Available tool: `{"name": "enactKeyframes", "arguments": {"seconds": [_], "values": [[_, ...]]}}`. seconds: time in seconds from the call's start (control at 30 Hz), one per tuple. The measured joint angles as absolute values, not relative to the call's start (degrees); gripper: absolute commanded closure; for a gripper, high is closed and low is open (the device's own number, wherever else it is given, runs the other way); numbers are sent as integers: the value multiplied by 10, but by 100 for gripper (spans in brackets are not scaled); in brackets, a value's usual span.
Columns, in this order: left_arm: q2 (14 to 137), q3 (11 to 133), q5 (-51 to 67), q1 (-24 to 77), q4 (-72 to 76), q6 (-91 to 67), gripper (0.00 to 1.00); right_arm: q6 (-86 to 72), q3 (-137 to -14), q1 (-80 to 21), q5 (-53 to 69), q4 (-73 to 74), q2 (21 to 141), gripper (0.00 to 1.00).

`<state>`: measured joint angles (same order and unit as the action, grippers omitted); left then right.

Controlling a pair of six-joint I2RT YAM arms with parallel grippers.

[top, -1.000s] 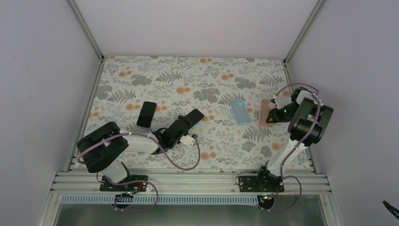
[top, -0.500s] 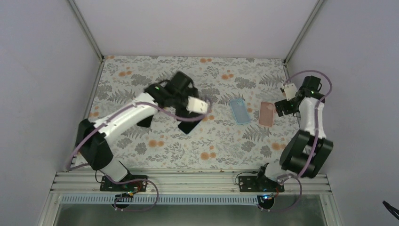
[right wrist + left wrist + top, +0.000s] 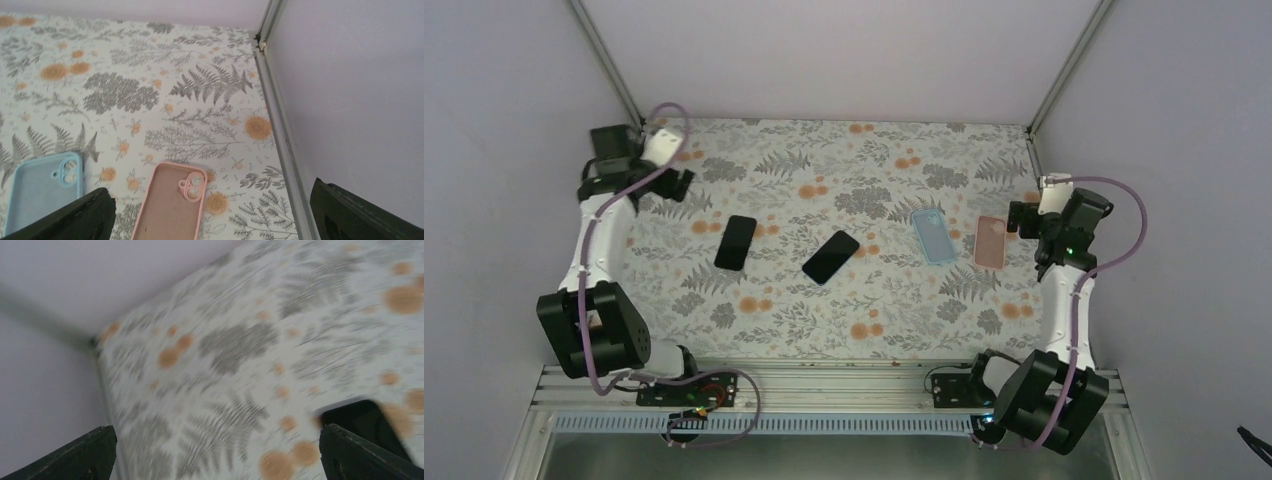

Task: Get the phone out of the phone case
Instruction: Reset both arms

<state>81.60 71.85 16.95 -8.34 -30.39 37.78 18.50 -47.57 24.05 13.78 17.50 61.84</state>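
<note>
Two bare black phones lie on the floral mat: one at left centre (image 3: 735, 242), one in the middle (image 3: 830, 257). An empty blue case (image 3: 935, 236) and an empty pink case (image 3: 991, 241) lie at the right, open side up. My left gripper (image 3: 680, 183) is open and empty at the far left back corner; its blurred wrist view catches a black phone's corner (image 3: 367, 417). My right gripper (image 3: 1023, 220) is open and empty just right of the pink case, which shows between its fingers (image 3: 172, 202), with the blue case (image 3: 42, 190) to the left.
A metal frame rail (image 3: 280, 125) and the right wall run close beside my right gripper. The left wall and back corner post (image 3: 609, 60) are close to my left gripper. The mat's near edge meets the aluminium base rail (image 3: 824, 385).
My left arm has swung from over the middle phone to the far left back corner, leaving that phone flat on the mat. My right gripper has risen well above the mat, still beside the pink case.
</note>
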Motion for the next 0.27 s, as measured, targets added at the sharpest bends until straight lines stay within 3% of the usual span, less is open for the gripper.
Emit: {"name": "enactKeyframes", "arguments": {"seconds": [0.13, 0.27], "values": [[810, 662, 189, -200, -251, 310, 0, 159, -455, 241, 124, 136, 615, 0], [783, 608, 204, -227, -215, 275, 0, 157, -442, 241, 125, 121, 615, 0]]}}
